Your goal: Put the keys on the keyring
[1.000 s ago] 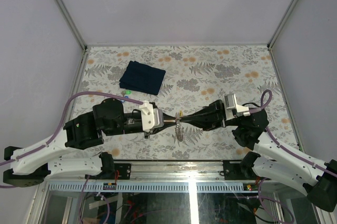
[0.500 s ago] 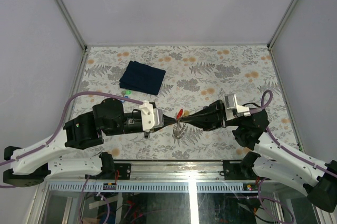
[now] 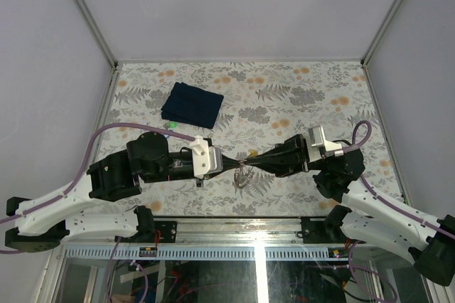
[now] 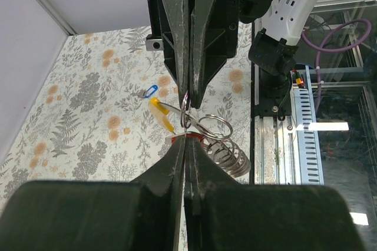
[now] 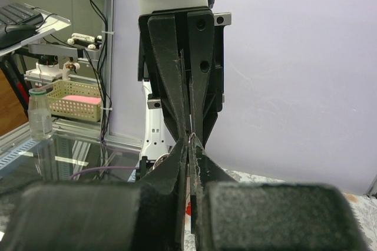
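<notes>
The left fingers and right fingers meet tip to tip above the bench, both pressed together on the keyring. A yellow key is just beside it; a blue key lies on the bench.

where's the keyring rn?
Top view: the keyring hangs over the table at centre, close to the near edge. It is pinched between the tips of the left gripper and right gripper, which meet nose to nose.
</notes>
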Robot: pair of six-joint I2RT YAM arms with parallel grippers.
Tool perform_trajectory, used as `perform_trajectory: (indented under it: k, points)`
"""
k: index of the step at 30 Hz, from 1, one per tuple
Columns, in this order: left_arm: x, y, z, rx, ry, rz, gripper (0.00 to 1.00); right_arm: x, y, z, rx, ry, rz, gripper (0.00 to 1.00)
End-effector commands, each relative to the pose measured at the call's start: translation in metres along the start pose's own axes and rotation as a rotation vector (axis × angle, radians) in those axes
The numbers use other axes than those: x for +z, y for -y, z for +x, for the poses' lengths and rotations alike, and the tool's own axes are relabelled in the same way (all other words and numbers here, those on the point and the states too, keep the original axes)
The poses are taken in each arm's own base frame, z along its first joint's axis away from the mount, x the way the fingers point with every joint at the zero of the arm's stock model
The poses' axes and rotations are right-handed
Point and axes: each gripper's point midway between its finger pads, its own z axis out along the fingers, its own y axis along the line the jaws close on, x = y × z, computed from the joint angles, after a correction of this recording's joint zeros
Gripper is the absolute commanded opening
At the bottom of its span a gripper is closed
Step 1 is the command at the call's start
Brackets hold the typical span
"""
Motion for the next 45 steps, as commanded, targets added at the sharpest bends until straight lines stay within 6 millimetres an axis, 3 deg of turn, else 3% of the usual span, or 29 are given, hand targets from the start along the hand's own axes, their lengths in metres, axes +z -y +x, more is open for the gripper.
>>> perform_trajectory:
  k: [1,19,45]
  points:
    - [-0.003,-0.005,-0.019,0.026,0.050,-0.021,0.00,0.009,-0.007,-0.045,-0.080,0.136,-0.028,0.00]
    - [-0.002,-0.010,-0.033,0.000,0.124,-0.047,0.00,0.003,0.011,-0.046,-0.078,0.201,0.084,0.00]
    - [0.020,-0.006,-0.017,-0.028,0.109,-0.030,0.00,-0.006,0.019,-0.064,-0.035,0.372,0.147,0.00]
